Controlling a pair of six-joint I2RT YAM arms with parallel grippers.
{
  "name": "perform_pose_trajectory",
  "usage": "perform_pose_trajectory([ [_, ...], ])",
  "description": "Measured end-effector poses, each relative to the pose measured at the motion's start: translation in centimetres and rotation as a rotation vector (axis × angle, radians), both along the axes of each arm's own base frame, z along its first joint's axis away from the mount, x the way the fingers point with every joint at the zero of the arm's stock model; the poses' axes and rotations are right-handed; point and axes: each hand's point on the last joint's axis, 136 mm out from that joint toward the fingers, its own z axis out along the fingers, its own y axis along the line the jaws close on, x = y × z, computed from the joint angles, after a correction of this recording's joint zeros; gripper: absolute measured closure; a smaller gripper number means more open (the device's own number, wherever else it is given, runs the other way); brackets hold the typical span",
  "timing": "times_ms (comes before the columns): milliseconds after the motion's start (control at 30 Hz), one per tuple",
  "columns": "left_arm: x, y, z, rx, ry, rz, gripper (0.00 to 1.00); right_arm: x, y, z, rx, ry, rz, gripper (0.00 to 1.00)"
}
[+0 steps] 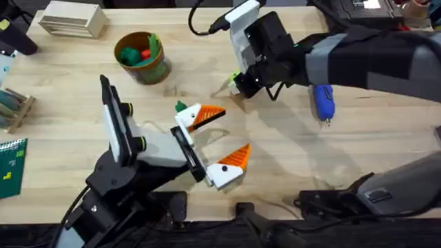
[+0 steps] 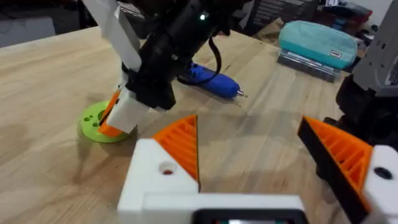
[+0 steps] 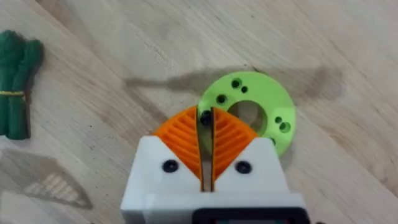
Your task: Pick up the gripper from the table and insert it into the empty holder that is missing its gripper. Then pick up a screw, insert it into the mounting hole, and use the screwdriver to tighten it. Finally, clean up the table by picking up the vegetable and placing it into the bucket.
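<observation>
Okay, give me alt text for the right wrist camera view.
The right tool, its orange ribbed pads nearly together, sits at the edge of a lime-green ring-shaped disc on a wooden table. A dark green toy vegetable lies off to one side.

No readable text, label, brand, number or sign anywhere on the table. The green board (image 1: 12,167) at the table's left edge carries small yellow marks, too small to make out.
</observation>
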Motion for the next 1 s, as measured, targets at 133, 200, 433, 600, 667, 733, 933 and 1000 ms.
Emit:
perform_pose_trajectory([
  [133, 0.0, 0.0, 0.0, 0.000, 0.001, 0.000, 0.014, 0.3, 0.2, 0.0, 0.003, 0.000, -0.004, 0.985],
  [200, 0.0, 0.0, 0.0, 0.000, 0.000, -0.002, 0.014, 0.3, 0.1, 0.0, 0.000, -0.001, -0.005, 0.989],
  [433, 0.0, 0.0, 0.0, -0.001, 0.000, -0.003, 0.014, 0.2, 0.0, 0.1, -0.019, 0.027, -0.006, 0.993],
  [600, 0.0, 0.0, 0.0, 0.000, 0.000, -0.003, 0.014, 0.2, -0.1, 2.0, -0.072, 0.099, -0.008, 0.994],
  [667, 0.0, 0.0, 0.0, 0.000, 0.000, -0.003, 0.014, 0.5, 0.1, 3.3, -0.070, 0.096, -0.008, 0.994],
  [733, 0.0, 0.0, 0.0, -0.001, 0.000, -0.003, 0.014, 1.1, 0.5, 4.8, -0.058, 0.077, -0.008, 0.994],
  [933, 0.0, 0.0, 0.0, -0.001, 0.000, -0.003, 0.014, 0.8, 0.4, 12.0, 0.024, -0.037, -0.004, 0.994],
  [1000, 0.0, 0.0, 0.0, 0.000, 0.001, -0.003, 0.014, 0.0, 0.5, 14.2, 0.066, -0.063, 0.011, 0.994],
])
